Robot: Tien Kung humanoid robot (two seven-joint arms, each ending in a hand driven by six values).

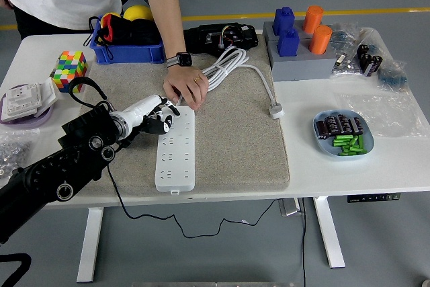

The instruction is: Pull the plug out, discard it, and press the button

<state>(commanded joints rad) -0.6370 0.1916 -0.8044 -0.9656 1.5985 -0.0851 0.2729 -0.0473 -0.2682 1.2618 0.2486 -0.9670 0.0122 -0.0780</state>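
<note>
Left hand [156, 117] hides power strip's [176, 152] top-left corner.

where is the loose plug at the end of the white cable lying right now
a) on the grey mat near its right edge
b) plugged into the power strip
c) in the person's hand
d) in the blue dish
a: the plug lies free on the grey mat near its right edge, apart from the power strip and outside the blue dish.
</note>
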